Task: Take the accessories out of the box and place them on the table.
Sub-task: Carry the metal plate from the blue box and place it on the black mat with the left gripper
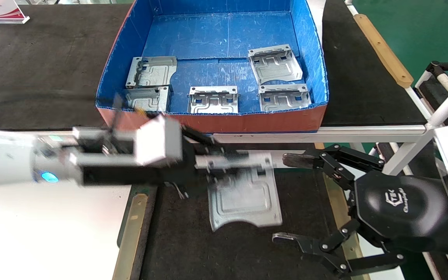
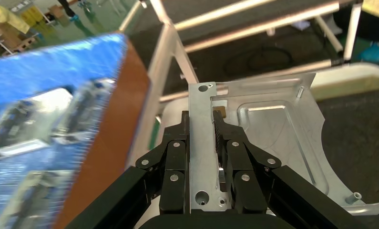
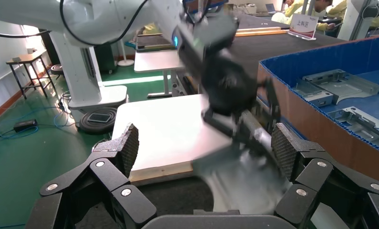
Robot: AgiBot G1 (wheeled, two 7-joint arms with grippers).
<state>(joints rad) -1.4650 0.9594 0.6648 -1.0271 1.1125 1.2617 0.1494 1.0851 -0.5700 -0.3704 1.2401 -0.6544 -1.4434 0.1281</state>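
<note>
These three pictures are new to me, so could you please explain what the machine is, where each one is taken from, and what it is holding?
This is a two-armed robot with a camera on its head and one on each wrist. The head view looks down on a blue box with five metal accessories inside, such as this one. In front of it is the table with its dark mat. The left gripper is shut on a sixth plate, holding it by one edge above the mat. The left wrist view shows that grip close up, fingers clamping the plate's edge. The right gripper is beside it, open and empty; its wrist view looks between its own pads at the left arm.
</note>
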